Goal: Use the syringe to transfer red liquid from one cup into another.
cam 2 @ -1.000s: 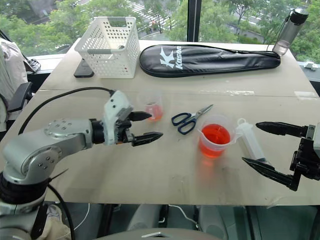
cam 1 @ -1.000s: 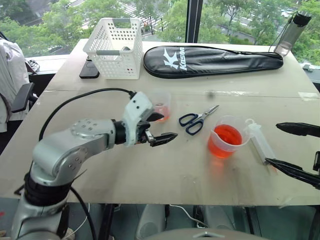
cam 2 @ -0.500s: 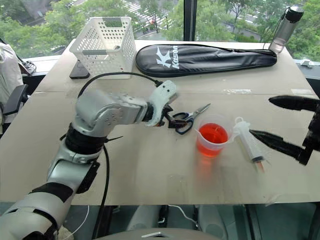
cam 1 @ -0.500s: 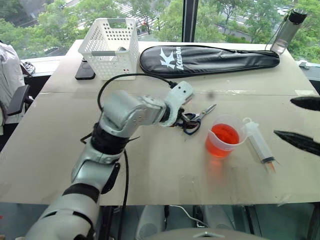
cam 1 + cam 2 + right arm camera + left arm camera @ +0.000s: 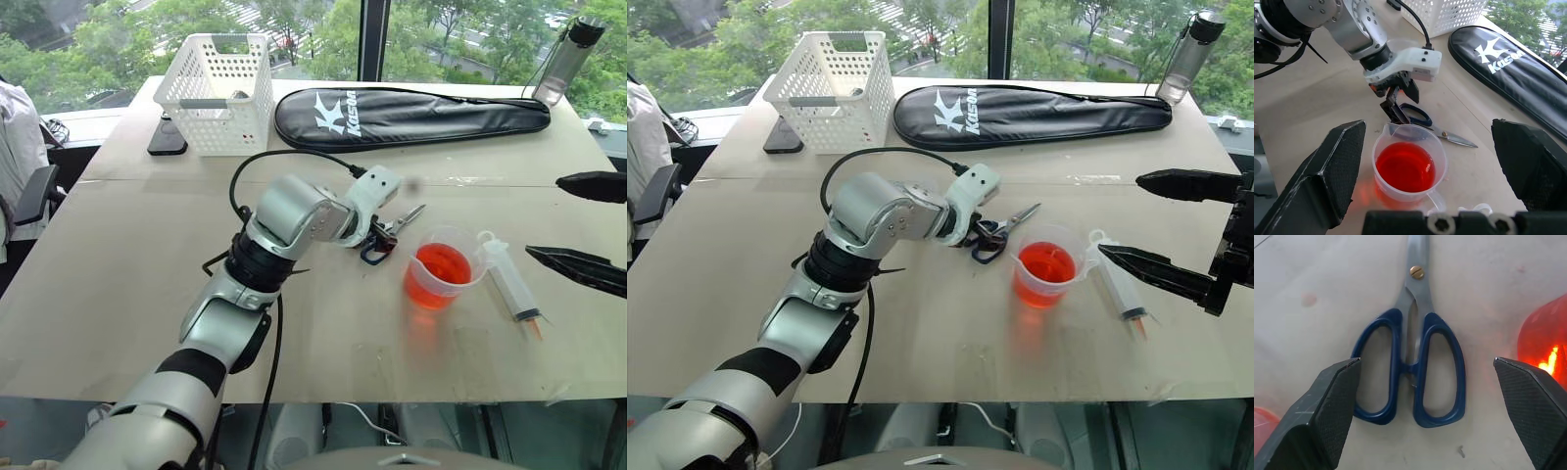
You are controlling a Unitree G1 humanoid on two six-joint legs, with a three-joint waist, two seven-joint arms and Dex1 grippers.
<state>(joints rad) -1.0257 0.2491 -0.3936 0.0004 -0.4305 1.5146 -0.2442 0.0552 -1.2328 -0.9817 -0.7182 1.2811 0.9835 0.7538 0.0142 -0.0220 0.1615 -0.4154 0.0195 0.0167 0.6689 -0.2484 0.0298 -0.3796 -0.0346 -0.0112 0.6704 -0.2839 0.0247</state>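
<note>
While looking down over the desk [image 5: 118, 274], spotted the left tool [image 5: 1400, 102] spread wide open and pointing down at the blue handles of the scissors [image 5: 1418, 289], near the middle of the desk. Can't call it touching from the head views. From the wrist, seeing one finger [image 5: 1327, 406] on either side of the handle loops, apart from them. Not gripping anything.

Found the right tool [image 5: 1120, 215] open wide too, hanging in the air over the right edge of the desk, empty, near the syringe [image 5: 509, 279] but clear of it.

Got the syringe lying flat on the desk toward the right edge. Ring end just beside the beaker [image 5: 446, 231], maybe touching its handle, hard to say. Orange tip aimed toward the front edge.

Seeing the beaker upright between the scissors and the syringe, holding a good amount of red liquid [image 5: 436, 279].

Can just make out the smaller cup [image 5: 1396, 45] behind the left wrist, further toward the left edge than the scissors, with a bit of red down low going by the left wrist view.

Along the back edge: white basket [image 5: 216, 98] with a dark phone [image 5: 168, 137] tucked beside it toward the back left corner, black racket bag [image 5: 411, 117] lying lengthwise in the middle, and a clear bottle [image 5: 568, 59] standing at the back right corner.
</note>
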